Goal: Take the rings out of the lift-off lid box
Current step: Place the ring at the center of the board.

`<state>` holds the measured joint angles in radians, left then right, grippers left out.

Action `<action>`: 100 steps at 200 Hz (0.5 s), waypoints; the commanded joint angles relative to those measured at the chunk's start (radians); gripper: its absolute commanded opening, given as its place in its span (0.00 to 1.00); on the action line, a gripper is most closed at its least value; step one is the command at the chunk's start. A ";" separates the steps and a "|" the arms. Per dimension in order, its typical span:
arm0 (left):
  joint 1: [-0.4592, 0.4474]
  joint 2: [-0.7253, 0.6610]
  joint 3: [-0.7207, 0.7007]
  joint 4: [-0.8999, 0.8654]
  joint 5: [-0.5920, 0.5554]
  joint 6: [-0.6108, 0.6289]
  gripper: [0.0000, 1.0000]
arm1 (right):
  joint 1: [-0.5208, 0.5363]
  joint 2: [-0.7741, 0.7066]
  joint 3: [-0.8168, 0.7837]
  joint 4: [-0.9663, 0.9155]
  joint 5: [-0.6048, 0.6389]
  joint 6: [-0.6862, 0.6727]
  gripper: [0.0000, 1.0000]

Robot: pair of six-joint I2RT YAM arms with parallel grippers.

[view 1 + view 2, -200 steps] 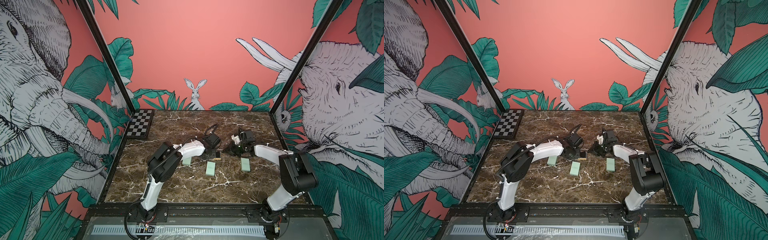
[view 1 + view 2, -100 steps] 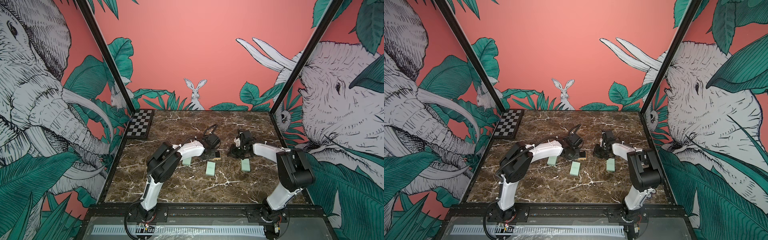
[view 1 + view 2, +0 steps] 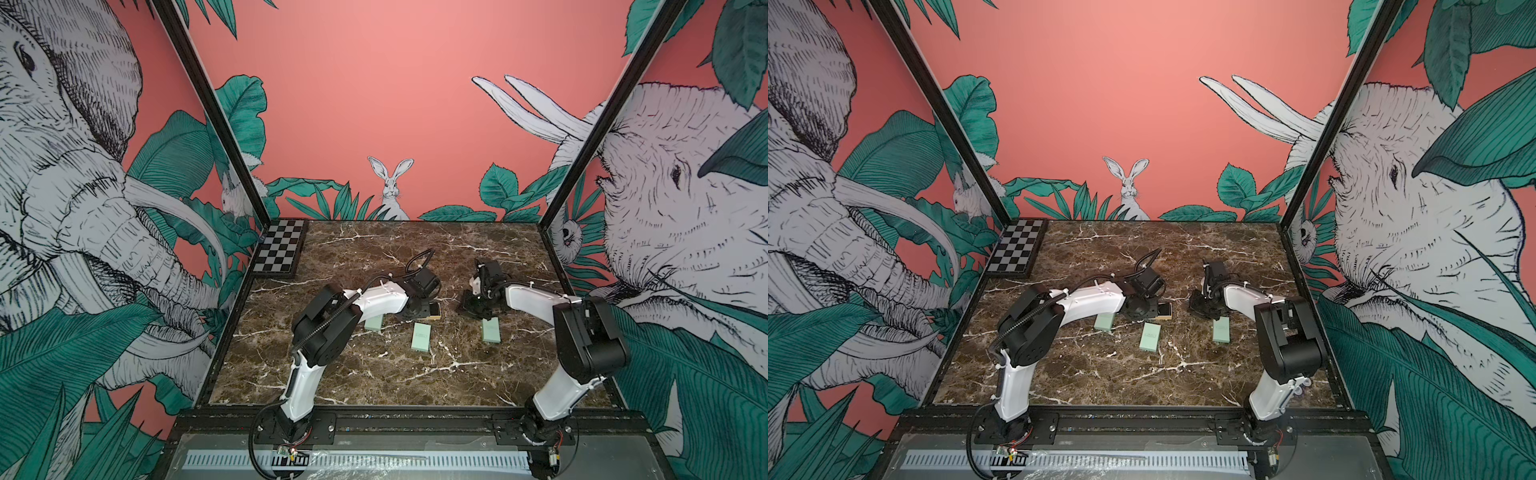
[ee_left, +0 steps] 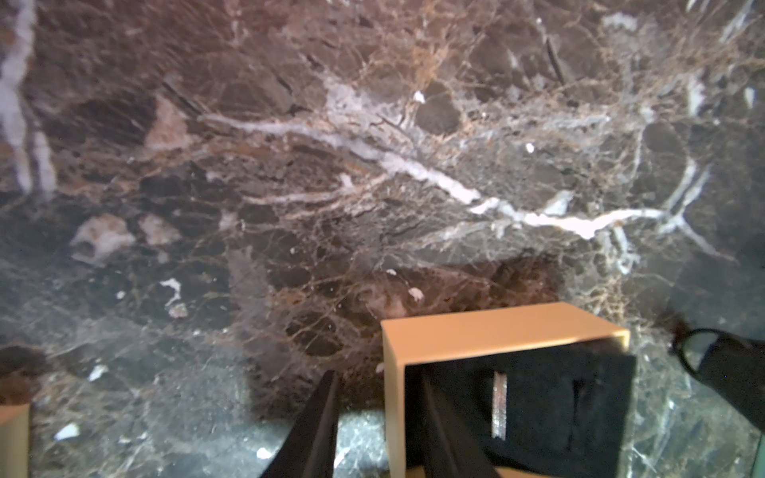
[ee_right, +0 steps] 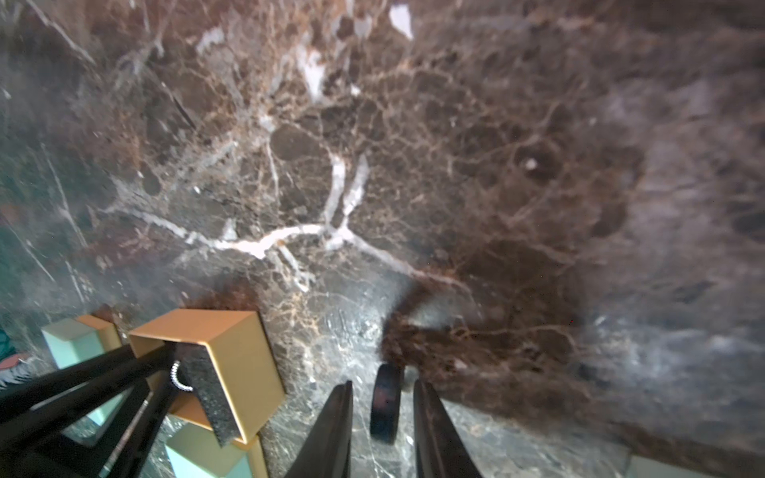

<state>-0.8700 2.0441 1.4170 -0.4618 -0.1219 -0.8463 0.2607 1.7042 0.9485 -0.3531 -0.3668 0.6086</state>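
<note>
- The right gripper [image 5: 383,383] has its jaws parted and holds nothing. A dark ring [image 5: 386,409] stands on edge between the jaws with a gap on each side, apparently resting on the bench [image 5: 455,165].
- The left gripper [image 4: 374,374] has its jaws narrowly parted astride one wall of the tan box [image 4: 496,331], one finger outside and one inside. A gap shows on the outer side, so no firm clamp is evident.
- Inside the box, a black foam insert [image 4: 559,434] carries a silvery ring [image 4: 499,403] seated edge-up in a slot. The neighbouring slot looks empty.
- In both top views the tan box [image 3: 434,311] lies just below the middle of the frame, between the two grippers. Three mint-green box pieces [image 3: 421,336] lie near it, toward the lower edge.
- Step in hand (judgement): one ring is outside the box and free of the jaws, and at least one sits in the foam. The task appears partway done, at the set-down of a ring.
- Next move (judgement): the right gripper should close again on the upright dark ring, which could roll, and release it. It should then go to the box and pinch the exposed edge of the silvery ring with a narrow opening across the band. Meanwhile the left gripper braces the box so that it does not lift with the foam.
</note>
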 commanded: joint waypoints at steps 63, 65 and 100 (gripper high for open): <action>-0.004 -0.044 -0.021 -0.044 -0.038 -0.017 0.35 | 0.002 -0.073 0.000 -0.042 0.080 -0.030 0.24; -0.004 -0.045 -0.020 -0.044 -0.038 -0.017 0.35 | 0.003 -0.072 -0.001 -0.041 0.082 -0.030 0.24; -0.004 -0.049 -0.027 -0.041 -0.038 -0.019 0.35 | 0.045 -0.083 0.007 -0.056 0.095 -0.057 0.23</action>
<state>-0.8703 2.0438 1.4166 -0.4629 -0.1291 -0.8463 0.2718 1.6444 0.9485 -0.3801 -0.2951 0.5823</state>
